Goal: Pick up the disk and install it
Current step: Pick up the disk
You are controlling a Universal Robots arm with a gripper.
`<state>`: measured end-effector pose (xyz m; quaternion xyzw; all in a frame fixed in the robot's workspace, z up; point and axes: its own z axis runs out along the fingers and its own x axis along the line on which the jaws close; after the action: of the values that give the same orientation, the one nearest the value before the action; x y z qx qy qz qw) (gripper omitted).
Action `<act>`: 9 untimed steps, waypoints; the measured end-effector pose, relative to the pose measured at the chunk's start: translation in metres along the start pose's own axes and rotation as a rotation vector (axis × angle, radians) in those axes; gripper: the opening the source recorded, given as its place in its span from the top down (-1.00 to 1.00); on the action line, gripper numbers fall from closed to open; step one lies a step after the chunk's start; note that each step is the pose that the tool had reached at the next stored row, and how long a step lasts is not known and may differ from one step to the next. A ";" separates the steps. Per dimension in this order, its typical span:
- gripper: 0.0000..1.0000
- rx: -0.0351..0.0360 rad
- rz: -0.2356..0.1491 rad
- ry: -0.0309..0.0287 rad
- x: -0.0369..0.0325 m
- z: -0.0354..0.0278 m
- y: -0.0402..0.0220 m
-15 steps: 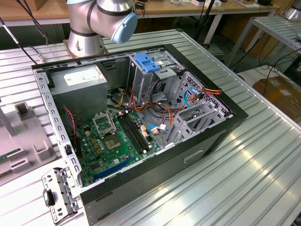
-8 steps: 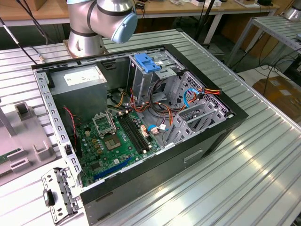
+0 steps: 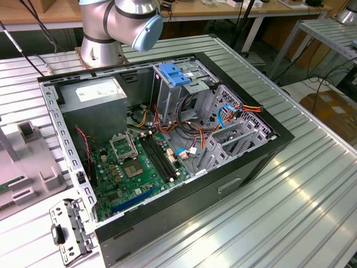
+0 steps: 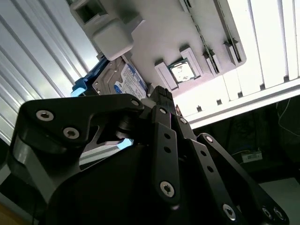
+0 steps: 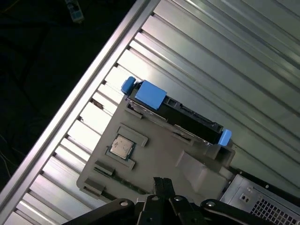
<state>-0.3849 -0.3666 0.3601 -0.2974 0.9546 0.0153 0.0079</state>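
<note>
The disk (image 5: 183, 118) stands slotted in the grey tray (image 5: 157, 152).

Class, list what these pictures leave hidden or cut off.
Second wrist view: the gripper hides the disk's lower part.
First wrist view: the disk is edge-on, its label hidden.
Exterior view: the left edge cuts off the tray.
Exterior view: the top edge cuts off the arm.

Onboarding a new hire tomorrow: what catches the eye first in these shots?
The open computer case in the middle of the exterior view, green motherboard bared, strikes first. In the first wrist view the disk in its blue carrier sits at one edge of a grey fixture tray on the slatted metal table, a processor chip seated in the same tray. The gripper hangs over that tray, apart from the disk.
</note>
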 end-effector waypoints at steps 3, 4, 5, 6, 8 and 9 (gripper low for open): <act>0.79 -0.0005 -0.020 0.0005 0.0000 0.0000 0.0000; 0.79 -0.0007 -0.030 0.0007 0.0000 0.0000 0.0000; 0.79 -0.0010 -0.042 0.0010 0.0000 0.0000 0.0000; 0.79 -0.0012 -0.049 0.0012 0.0000 0.0000 0.0000; 0.79 -0.0016 -0.063 0.0015 0.0000 0.0000 0.0000; 0.79 -0.0018 -0.072 0.0018 0.0000 0.0000 0.0000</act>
<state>-0.3849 -0.3666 0.3601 -0.3314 0.9433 0.0156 0.0073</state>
